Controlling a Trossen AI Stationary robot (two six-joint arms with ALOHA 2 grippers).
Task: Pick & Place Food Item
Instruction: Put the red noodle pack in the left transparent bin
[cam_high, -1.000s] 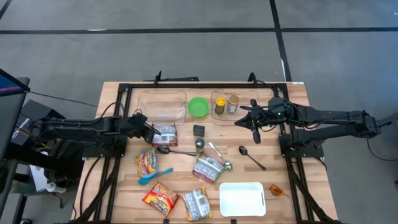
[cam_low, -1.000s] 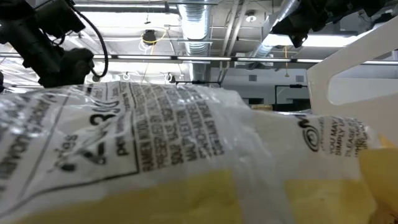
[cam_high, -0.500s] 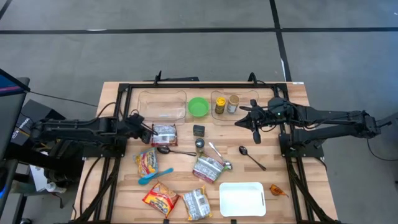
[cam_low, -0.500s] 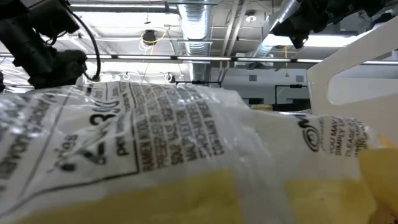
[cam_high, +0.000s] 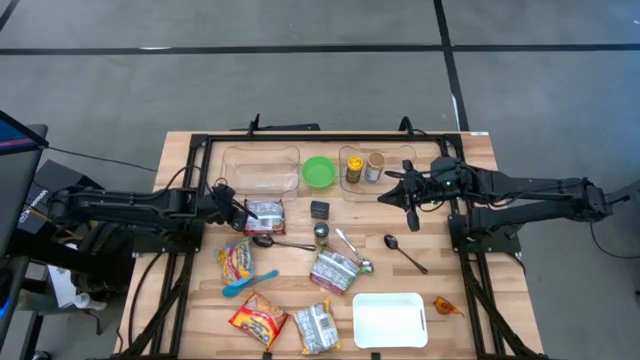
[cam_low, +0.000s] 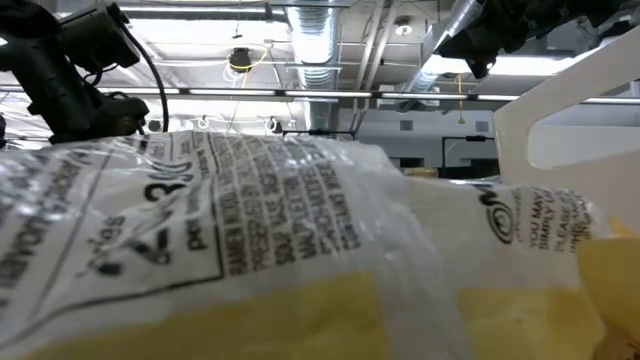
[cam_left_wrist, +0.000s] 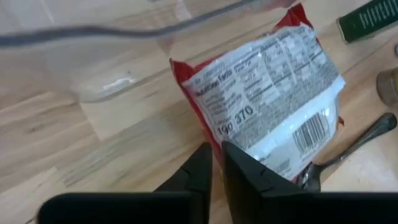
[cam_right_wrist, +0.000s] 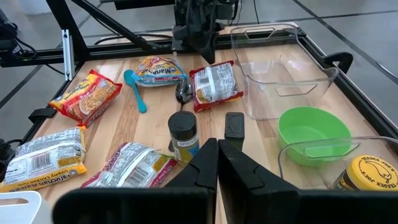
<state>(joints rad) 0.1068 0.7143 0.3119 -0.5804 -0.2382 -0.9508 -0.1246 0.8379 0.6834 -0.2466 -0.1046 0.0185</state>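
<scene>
A red-and-white noodle packet (cam_high: 266, 215) lies flat on the table just near of a clear container (cam_high: 262, 168); it also shows in the left wrist view (cam_left_wrist: 267, 99). My left gripper (cam_high: 244, 209) is at the packet's left edge, slightly open, as the left wrist view (cam_left_wrist: 217, 152) shows. My right gripper (cam_high: 384, 197) is shut and empty, held above the table at the right of the middle; its fingers show in the right wrist view (cam_right_wrist: 217, 152). My left gripper has the packet's red left edge (cam_left_wrist: 214, 140) between its two fingers, coming down at a slant from the table's left side. One finger (cam_left_wrist: 202, 163) stands on the table side of the edge and one over the packet. The packet lies flat on the table.
A green bowl (cam_high: 319, 171), a second clear container with two jars (cam_high: 364, 167), a dark spice jar (cam_high: 321, 233), spoons (cam_high: 405, 253), several other packets (cam_high: 335, 270), a blue spoon (cam_high: 250, 282) and a white tray (cam_high: 390, 318) lie about. A packet (cam_low: 250, 250) blocks most of the low view.
My left gripper has drawn a little toward the table's left edge. The noodle packet lies where it was.
</scene>
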